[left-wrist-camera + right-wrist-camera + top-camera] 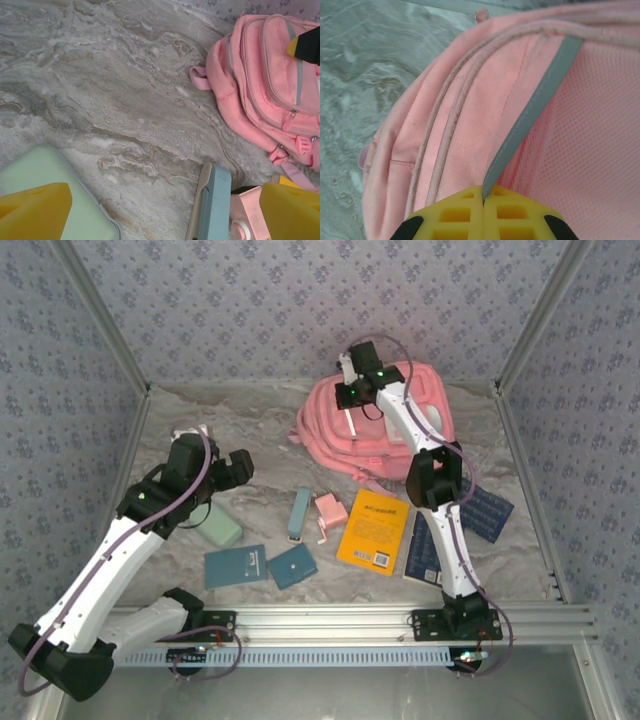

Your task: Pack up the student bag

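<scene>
Right gripper (483,199) tight on student bag (460,115); pink fabric, grey stripe (538,100)

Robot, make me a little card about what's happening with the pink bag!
bag: student bag, lying at the far side of the table
right jaws: shut, pinching the bag's grey stripe
left jaws: open, holding nothing, above the table beside the green case
still outside the bag: yellow book, green case

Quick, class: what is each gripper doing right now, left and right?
Left gripper: open, holding nothing.
Right gripper: shut, pinching the bag's grey stripe.
</scene>
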